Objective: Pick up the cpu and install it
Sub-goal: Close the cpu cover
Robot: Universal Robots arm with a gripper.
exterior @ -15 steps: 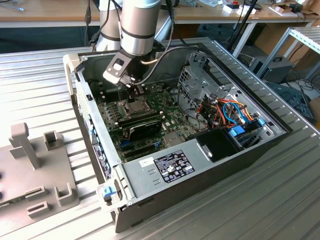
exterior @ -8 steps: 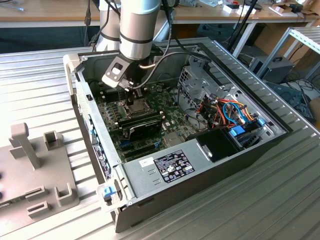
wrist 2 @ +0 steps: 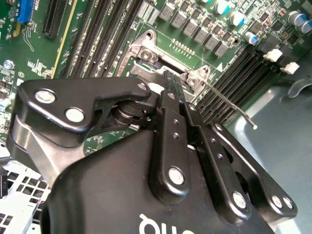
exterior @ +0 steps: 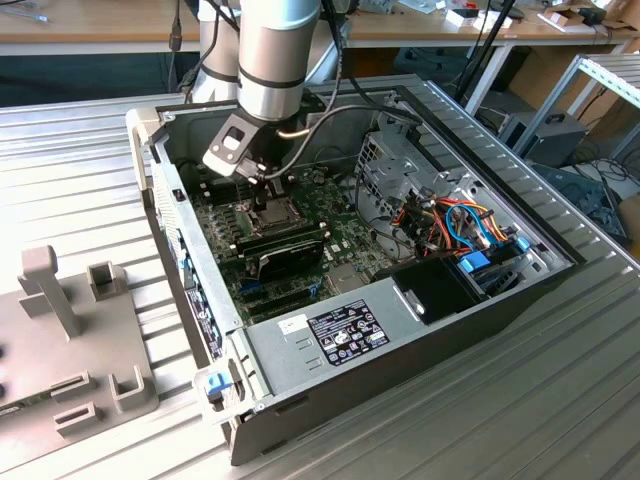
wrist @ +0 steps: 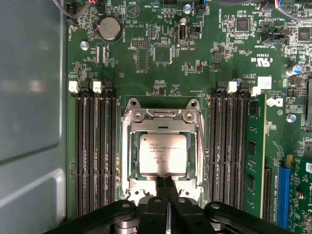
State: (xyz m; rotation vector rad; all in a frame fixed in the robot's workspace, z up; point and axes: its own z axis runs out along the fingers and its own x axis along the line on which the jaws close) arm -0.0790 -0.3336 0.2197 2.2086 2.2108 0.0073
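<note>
Ribbed metal table (exterior: 560, 400) spreads across the foreground of the exterior view, with an open computer case (exterior: 400, 375) lying on it and a grey fixture (exterior: 60, 330) on the exterior view's left. From where I stand the arm (exterior: 272, 60) drops straight down into the case, over the green motherboard (exterior: 225, 215) and just beyond a long black expansion card (exterior: 288, 250). That wide view hides what sits under the wrist.

Both wrist views bring it close. The gripper (wrist: 165, 183) has its two black fingers pressed together with nothing between them, their tips at the edge of the socket frame (wrist: 129, 146). The first wrist view looks down on the frame, set between banks of memory slots (wrist: 95, 151), and inside it the cpu (wrist: 162, 155) lies flat, its silver-grey top facing up, just beside the fingertips. I cannot tell whether the tips touch it. In the second wrist view the gripper's own body covers the cpu, but a thin wire lever (wrist 2: 229, 105) shows there, reaching out from the frame's corner over the slots.
</note>
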